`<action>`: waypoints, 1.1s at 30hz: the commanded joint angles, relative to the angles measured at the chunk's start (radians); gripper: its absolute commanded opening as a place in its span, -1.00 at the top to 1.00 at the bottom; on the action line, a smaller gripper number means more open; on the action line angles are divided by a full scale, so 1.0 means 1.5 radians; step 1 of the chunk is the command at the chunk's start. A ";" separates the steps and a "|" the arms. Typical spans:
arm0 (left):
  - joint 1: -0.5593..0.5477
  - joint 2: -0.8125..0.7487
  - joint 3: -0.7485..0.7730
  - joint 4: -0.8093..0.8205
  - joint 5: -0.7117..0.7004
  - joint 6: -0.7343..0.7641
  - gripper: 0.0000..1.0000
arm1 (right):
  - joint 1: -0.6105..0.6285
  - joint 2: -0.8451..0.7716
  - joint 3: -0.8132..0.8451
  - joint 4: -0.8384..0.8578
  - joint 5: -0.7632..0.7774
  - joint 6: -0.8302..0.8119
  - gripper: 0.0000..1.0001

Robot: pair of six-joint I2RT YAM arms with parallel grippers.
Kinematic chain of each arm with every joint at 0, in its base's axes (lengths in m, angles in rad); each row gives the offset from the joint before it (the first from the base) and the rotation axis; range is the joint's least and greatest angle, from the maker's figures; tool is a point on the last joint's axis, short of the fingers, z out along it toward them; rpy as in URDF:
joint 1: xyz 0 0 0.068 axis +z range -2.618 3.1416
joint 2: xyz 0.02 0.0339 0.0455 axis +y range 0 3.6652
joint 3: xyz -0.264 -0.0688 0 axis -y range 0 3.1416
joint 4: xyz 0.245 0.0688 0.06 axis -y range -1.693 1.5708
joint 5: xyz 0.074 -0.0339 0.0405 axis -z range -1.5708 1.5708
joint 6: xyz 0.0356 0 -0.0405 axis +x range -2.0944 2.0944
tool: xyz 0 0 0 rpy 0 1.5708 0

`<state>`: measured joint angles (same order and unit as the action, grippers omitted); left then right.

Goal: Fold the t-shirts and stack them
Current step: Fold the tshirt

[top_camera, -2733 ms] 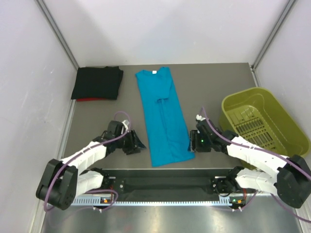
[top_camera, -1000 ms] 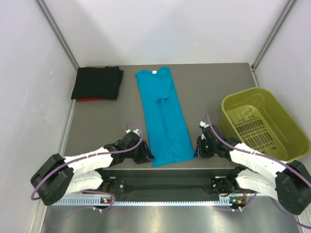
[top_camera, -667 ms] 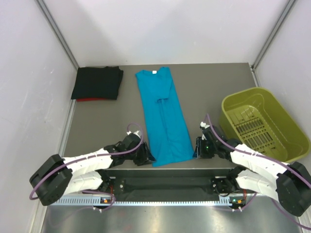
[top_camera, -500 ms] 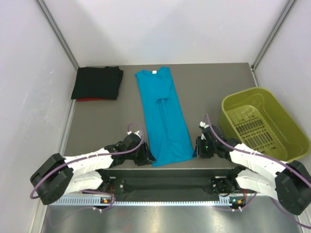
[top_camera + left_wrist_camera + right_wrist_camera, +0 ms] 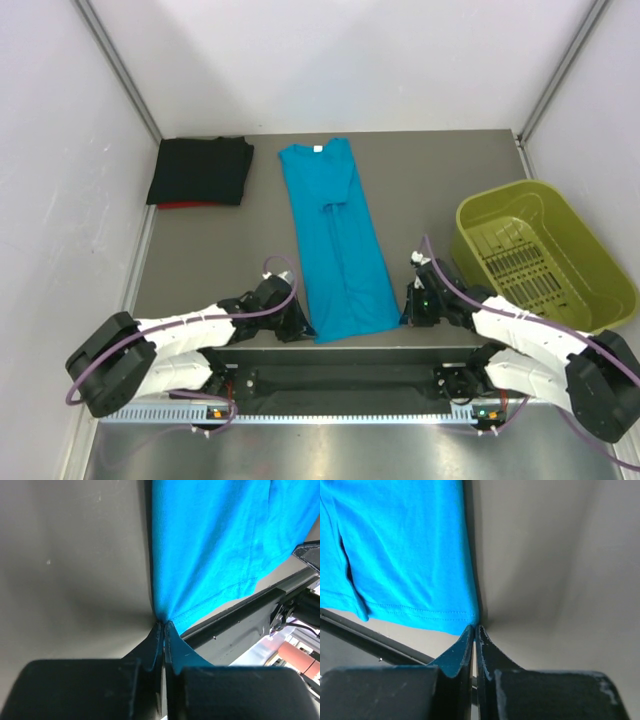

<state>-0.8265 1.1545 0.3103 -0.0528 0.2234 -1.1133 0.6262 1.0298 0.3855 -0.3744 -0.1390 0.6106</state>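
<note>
A teal-blue t-shirt [image 5: 337, 240] lies folded lengthwise into a long strip down the middle of the table, neck label at the far end. My left gripper [image 5: 305, 327] is shut on its near left hem corner [image 5: 162, 617], the cloth bunching into the pinch. At the near right hem corner [image 5: 472, 621], my right gripper [image 5: 403, 311] is shut on the cloth edge. A folded black t-shirt [image 5: 200, 170] sits at the far left on top of a red one [image 5: 180, 205], of which only an edge shows.
A yellow-green plastic bin [image 5: 540, 255] stands at the right side of the table. The black mounting rail [image 5: 340, 380] runs along the near edge just in front of the shirt's hem. White walls close in the table on the left, right and back.
Both grippers have closed onto the near hem corners of the teal shirt. The arms have hardly moved in the last second; earlier they came down to the near hem.
</note>
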 commanded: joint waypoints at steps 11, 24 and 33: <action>-0.025 -0.087 -0.031 -0.119 -0.033 -0.035 1.00 | 0.035 -0.133 0.018 -0.095 0.034 0.012 1.00; -0.014 0.008 0.079 -0.106 -0.006 -0.002 1.00 | 0.039 -0.035 0.128 -0.091 0.057 -0.025 1.00; 0.128 0.046 0.164 -0.143 0.057 0.084 1.00 | 0.032 0.090 0.257 -0.096 0.087 -0.071 1.00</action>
<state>-0.7044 1.2068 0.4908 -0.2455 0.2642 -1.0641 0.6739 1.1175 0.6853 -0.5236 -0.0414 0.5491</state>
